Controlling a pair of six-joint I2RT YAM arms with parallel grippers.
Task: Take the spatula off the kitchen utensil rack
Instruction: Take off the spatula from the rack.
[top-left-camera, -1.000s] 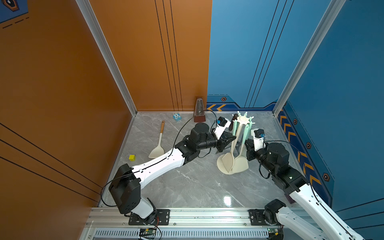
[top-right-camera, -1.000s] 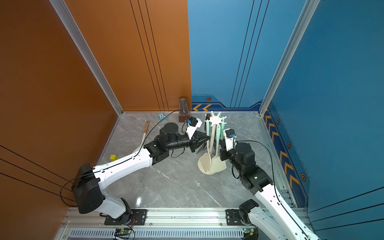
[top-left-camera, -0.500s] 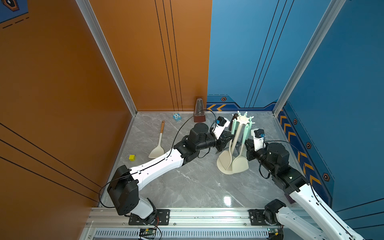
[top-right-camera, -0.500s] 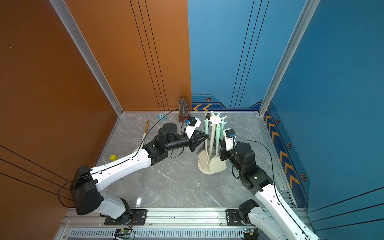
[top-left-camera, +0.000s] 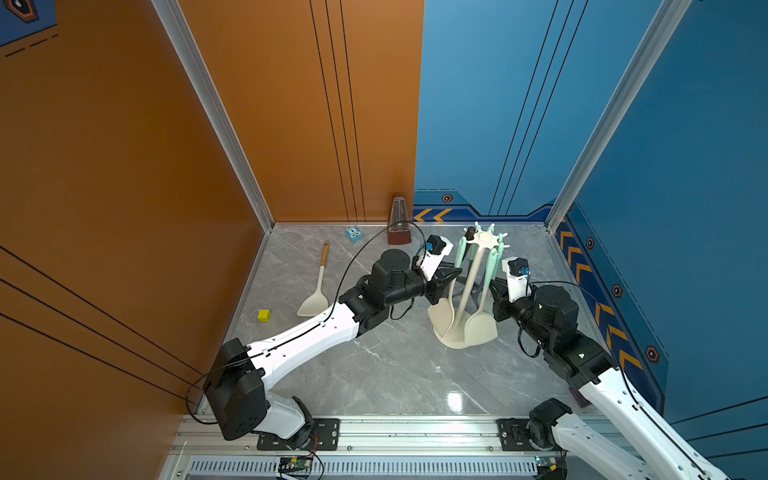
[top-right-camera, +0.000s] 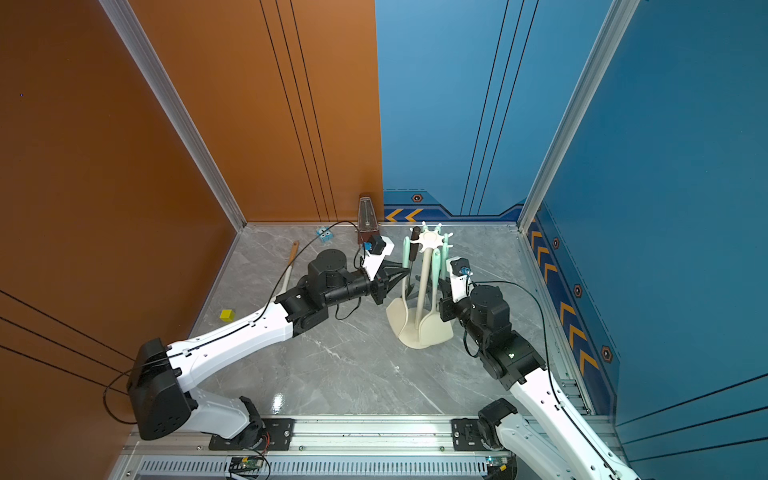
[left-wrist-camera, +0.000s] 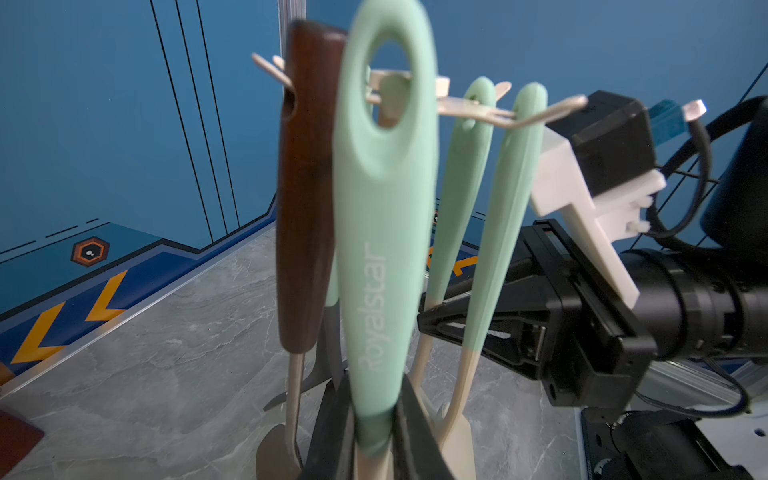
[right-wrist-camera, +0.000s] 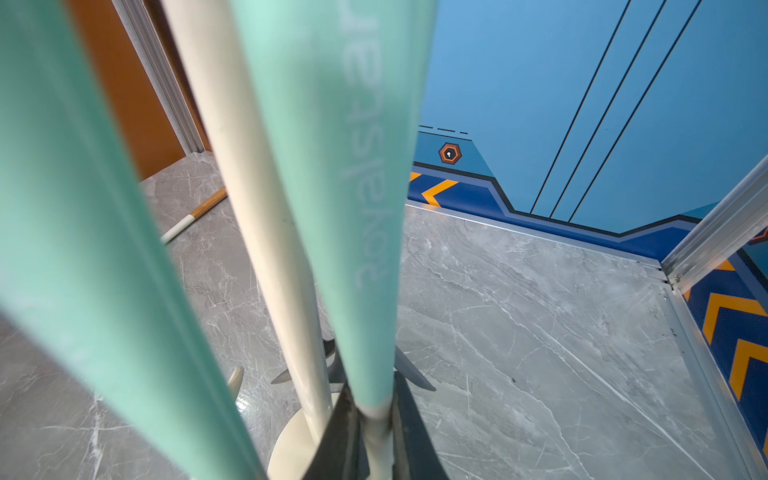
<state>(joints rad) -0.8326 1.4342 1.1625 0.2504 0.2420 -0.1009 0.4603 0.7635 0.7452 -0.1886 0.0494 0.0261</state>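
The cream kitchen utensil rack (top-left-camera: 468, 291) (top-right-camera: 423, 286) stands right of centre, and several utensils hang from its star crown (left-wrist-camera: 478, 110). My left gripper (top-left-camera: 455, 272) (left-wrist-camera: 376, 415) is shut on the lower handle of a mint-handled spatula (left-wrist-camera: 386, 228) on the rack's left side. A prong shows through its hanging hole, and its cream blade (top-left-camera: 441, 312) hangs above the base. On the opposite side my right gripper (top-left-camera: 490, 286) (right-wrist-camera: 374, 411) is shut on another mint-handled spatula (right-wrist-camera: 353, 166), beside the pole (right-wrist-camera: 257, 208).
A brown-handled utensil (left-wrist-camera: 305, 187) hangs next to the gripped spatula. A wooden-handled spatula (top-left-camera: 318, 286) lies on the marble floor at the left. A yellow cube (top-left-camera: 264, 315), a small blue toy (top-left-camera: 353, 235) and a brown metronome (top-left-camera: 399, 222) sit nearby. Walls close in at the back and right.
My left gripper has drawn back slightly to the left, swinging its spatula's blade with it. The right arm and the rack have stayed put.
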